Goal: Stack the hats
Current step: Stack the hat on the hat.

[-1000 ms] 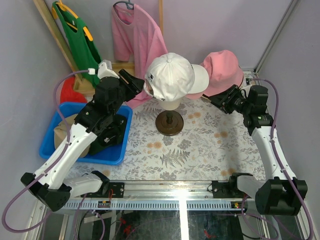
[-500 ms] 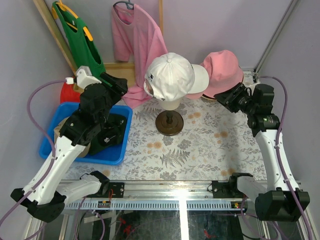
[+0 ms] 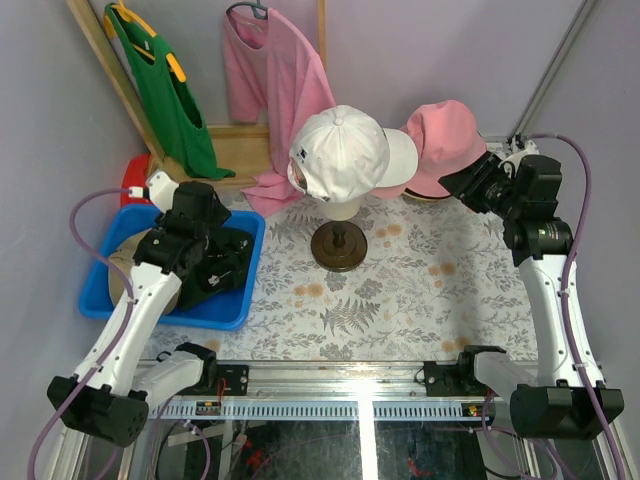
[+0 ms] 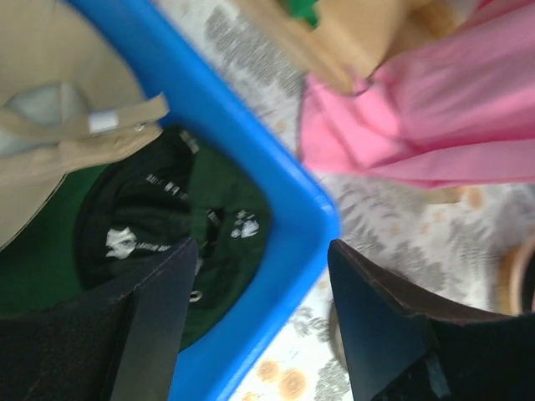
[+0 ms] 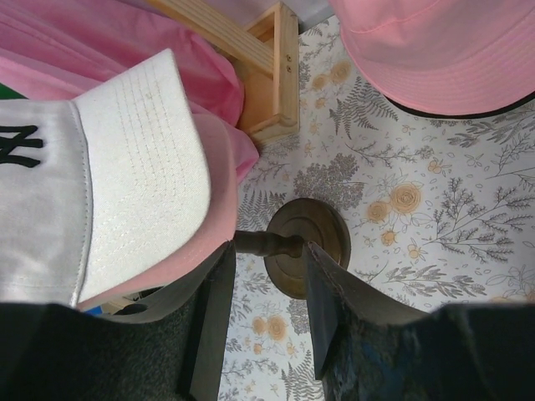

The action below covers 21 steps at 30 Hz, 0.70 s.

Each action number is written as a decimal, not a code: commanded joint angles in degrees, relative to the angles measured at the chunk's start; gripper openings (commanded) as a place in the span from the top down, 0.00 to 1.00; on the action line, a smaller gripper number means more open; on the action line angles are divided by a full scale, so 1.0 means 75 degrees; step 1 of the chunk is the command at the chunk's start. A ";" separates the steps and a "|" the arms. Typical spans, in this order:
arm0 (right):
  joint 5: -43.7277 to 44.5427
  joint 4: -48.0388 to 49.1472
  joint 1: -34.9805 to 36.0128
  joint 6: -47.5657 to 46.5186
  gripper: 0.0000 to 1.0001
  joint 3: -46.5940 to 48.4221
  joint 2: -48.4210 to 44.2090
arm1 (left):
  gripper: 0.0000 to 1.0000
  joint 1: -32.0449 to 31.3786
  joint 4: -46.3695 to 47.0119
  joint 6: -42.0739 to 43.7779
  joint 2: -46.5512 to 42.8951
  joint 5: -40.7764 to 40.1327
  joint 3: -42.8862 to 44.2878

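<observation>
My left gripper (image 4: pixel 261 246) hangs spread over the dark green fabric cap (image 4: pixel 167 209) inside the blue plastic bin (image 4: pixel 288 196), likely to lift it; my right gripper (image 5: pixel 269 251), spread too, waits well right of the bin.

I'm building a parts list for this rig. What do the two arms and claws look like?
The left arm and right arm have white links, black joints and a looping mauve cable each. The left claw and right claw are black, with two flat fingers.

Blue bin (image 3: pixel 225 318) at table (image 3: pixel 430 290) left; round wooden stand (image 3: pixel 338 248) at centre; pink shirt (image 3: pixel 270 80) and green garment (image 3: pixel 165 95) hang behind.
</observation>
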 commanded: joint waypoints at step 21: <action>-0.0531 0.0499 0.0094 0.0056 0.56 -0.0555 -0.0404 | 0.38 0.0854 0.3826 -0.1107 -0.0315 0.0377 -0.4167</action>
